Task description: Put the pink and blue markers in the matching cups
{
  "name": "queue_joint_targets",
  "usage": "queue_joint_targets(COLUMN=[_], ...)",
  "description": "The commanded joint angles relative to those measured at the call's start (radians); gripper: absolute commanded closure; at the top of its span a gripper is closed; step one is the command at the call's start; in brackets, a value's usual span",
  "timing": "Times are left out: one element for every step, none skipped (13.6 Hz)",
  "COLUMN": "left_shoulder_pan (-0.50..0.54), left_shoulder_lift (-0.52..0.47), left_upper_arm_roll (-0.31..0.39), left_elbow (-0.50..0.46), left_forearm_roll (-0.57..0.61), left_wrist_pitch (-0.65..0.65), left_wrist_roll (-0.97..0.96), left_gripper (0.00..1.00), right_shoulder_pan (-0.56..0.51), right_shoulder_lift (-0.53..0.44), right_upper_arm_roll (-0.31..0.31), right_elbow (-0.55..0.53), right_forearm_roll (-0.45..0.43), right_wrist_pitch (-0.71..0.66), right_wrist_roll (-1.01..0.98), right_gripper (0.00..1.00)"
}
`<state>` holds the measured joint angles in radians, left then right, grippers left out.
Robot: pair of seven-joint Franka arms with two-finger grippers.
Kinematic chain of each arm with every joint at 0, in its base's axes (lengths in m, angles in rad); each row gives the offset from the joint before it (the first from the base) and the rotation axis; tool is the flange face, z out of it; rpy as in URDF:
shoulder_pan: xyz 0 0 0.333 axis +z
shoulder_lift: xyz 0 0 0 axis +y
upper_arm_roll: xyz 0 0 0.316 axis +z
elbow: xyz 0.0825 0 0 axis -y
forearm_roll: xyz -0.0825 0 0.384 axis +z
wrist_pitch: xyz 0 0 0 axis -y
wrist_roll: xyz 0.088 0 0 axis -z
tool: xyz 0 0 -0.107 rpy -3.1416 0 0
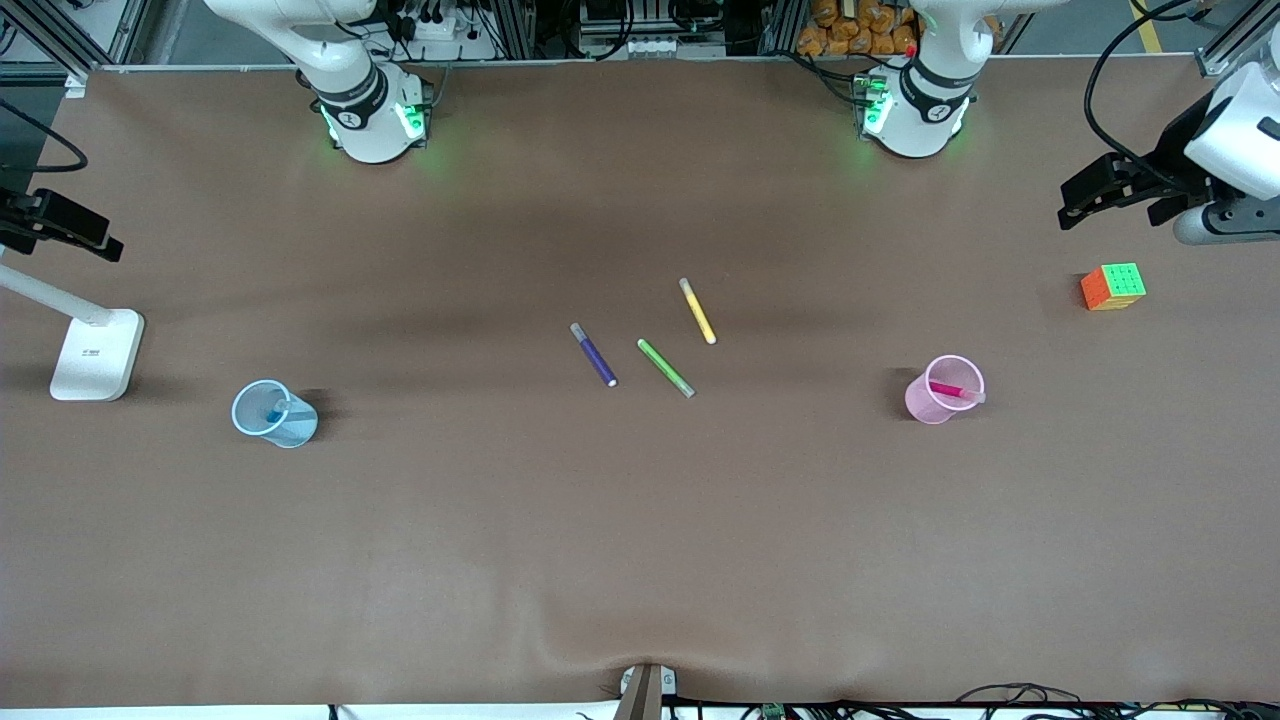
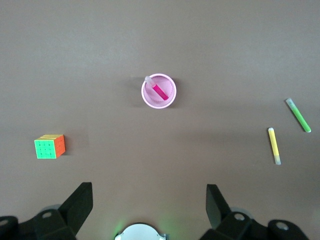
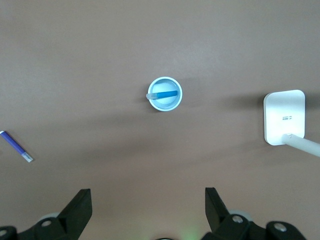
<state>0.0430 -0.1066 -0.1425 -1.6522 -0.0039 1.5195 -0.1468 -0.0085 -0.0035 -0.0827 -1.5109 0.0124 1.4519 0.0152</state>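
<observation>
Pink marker (image 1: 948,391) stood in pink cup (image 1: 944,389) toward left arm's end, blue marker (image 1: 276,411) in blue cup (image 1: 273,413) toward right arm's end, left gripper (image 2: 148,207) and right gripper (image 3: 148,209) spread wide, empty, high over the table.

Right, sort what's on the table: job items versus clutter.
Job: magenta pink marker in pale pink plastic cup; bright blue marker in pale blue plastic cup.

Clutter: purple marker, green marker, yellow marker, multicoloured puzzle cube, white lamp base.
</observation>
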Motion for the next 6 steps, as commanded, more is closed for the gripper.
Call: queue_joint_targets(left_shoulder_pan=[0.011,0.011,0.011,0.012,0.011,0.011], left_shoulder_lift=[-0.084,-0.081,-0.073,-0.062,-0.058,-0.056], left_upper_arm_roll=[-0.008,-0.006,-0.003,0.000,0.001,0.000], left_elbow=[-0.103,-0.094,-0.080,-0.063,-0.055,-0.057], left_forearm_roll=[0.018,0.018,0.018,0.018,0.018,0.018], left_wrist_pitch=[0.056,0.054,0.054,0.050,0.048,0.048], left_wrist_roll=[0.018,0.019,0.023,0.023,0.023,0.021], left_gripper=[0.00,0.00,0.00,0.00,0.00,0.00], right_shoulder_pan=[0.008,0.008,0.008,0.010,0.010,0.010], right_shoulder_lift=[-0.006,-0.006,-0.006,-0.006,-0.004,-0.004], right_upper_arm_roll=[0.003,0.003,0.003,0.003,0.003,0.003], right_elbow=[0.009,0.009,0.009,0.009,0.009,0.008], right_forearm_roll=[-0.025,-0.023,-0.020,-0.020,-0.019,-0.019], right_wrist_pitch=[-0.010,-0.010,-0.011,-0.010,-0.010,-0.010], right_wrist_roll=[0.008,0.008,0.008,0.006,0.005,0.003], right_gripper=[0.00,0.00,0.00,0.00,0.00,0.00])
